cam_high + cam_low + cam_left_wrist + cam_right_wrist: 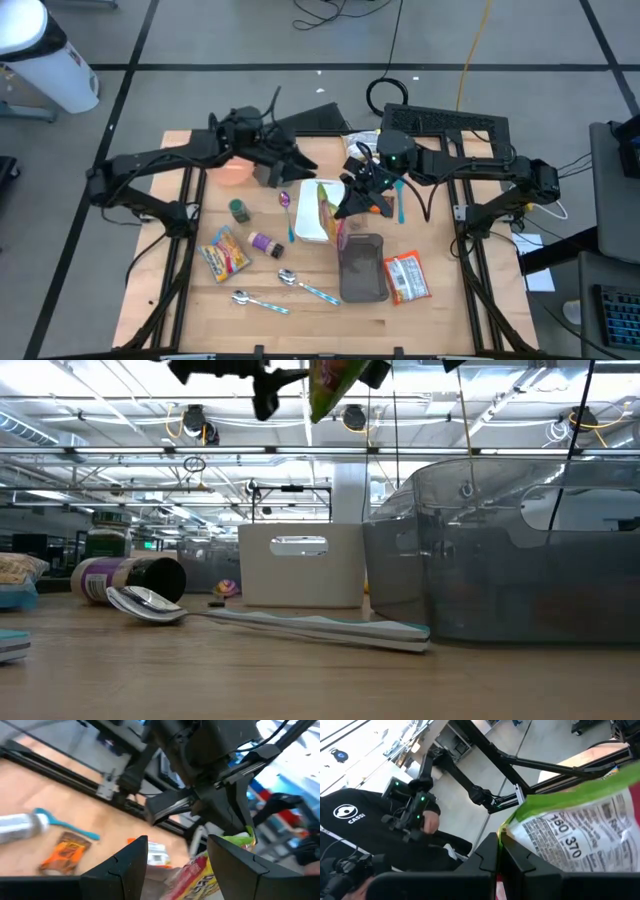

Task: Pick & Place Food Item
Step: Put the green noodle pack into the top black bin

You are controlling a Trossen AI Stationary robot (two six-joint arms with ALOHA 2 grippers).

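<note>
A snack bag, green at the top with yellow and red below, hangs in the air over the white bin at mid-table. My right gripper is shut on it, reaching in from the table's right side. My left gripper is open and comes from the far left. In its wrist view the bag shows beyond its fingers. The low view catches the bag's lower end high above the table. My right gripper pinches the bag's green top edge between its two shut fingers, coming in roughly level from the table's right. The bag hangs below the fingers, lifted clear over the white bin. My left gripper's fingers are still short of the bag, off to its left.
A grey container stands near the bin. Other snack packets, spoons, two small jars and an orange bowl lie around. A person in black is beyond the table.
</note>
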